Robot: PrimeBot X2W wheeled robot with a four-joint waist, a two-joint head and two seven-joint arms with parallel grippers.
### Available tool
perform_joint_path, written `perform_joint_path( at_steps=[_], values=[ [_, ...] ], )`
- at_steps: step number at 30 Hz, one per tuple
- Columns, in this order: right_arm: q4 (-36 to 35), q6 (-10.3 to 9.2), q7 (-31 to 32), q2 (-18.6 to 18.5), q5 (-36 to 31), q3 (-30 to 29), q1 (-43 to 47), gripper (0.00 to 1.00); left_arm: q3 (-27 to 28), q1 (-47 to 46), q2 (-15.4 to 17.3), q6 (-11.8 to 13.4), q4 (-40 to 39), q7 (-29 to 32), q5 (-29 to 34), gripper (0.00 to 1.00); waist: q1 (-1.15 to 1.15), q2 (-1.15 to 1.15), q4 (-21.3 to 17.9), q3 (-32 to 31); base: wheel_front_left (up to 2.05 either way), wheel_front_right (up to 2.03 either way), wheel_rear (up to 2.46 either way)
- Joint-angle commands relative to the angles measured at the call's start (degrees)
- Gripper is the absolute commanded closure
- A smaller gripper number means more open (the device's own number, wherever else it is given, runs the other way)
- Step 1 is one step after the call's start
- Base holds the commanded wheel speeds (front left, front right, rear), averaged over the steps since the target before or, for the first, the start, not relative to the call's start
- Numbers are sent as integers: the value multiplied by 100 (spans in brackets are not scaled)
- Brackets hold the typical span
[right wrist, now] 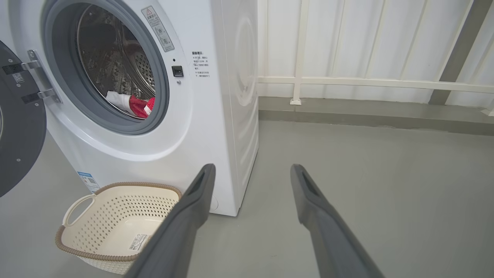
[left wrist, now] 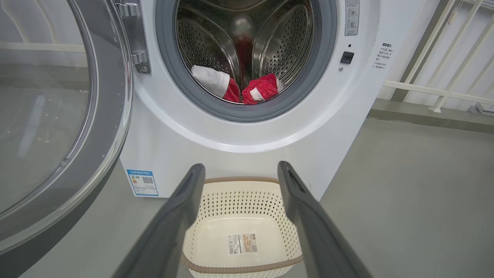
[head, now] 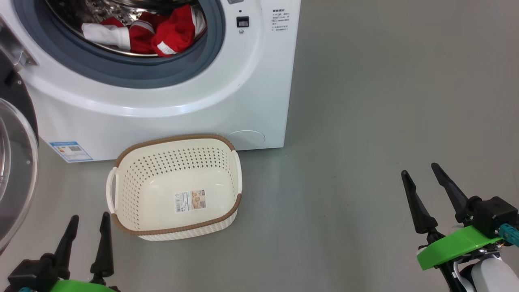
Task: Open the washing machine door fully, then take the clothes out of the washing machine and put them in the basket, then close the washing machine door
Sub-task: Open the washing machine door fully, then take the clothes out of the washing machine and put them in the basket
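Note:
The white washing machine (head: 227, 101) stands ahead with its round door (head: 16, 174) swung out to the left. Red and white clothes (head: 162, 32) lie at the bottom of its steel drum, also seen as clothes (left wrist: 254, 90) and clothes (right wrist: 133, 105). The cream basket (head: 121, 178) sits on the floor against the machine's front, with nothing in it but a sticker. My left gripper (head: 89, 221) hovers open just left of the basket's near corner. My right gripper (head: 419, 168) is open over bare floor, far to the right. Basket (left wrist: 200, 216) shows between my left fingers.
The glass door (left wrist: 46, 127) juts out beside my left arm. Grey floor (head: 385, 121) stretches to the right of the machine. A white railing (right wrist: 370, 83) and panelled wall run behind it.

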Motion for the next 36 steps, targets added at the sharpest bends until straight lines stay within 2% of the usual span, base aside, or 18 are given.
perform_joint_path(
  at_steps=[1, 36],
  values=[
    [-158, 9, -68, -40, -35, 65, 54, 0, 233, -25, 149, -17, -167, -37, -43, 0, 0, 0, -10, 0, 0, 0, 0],
    [-178, 9, -68, 27, -55, -43, 207, 0, 223, 30, 126, -18, -343, -37, -52, 0, 0, 0, 143, -74, 0, -2, 1]
  ],
)
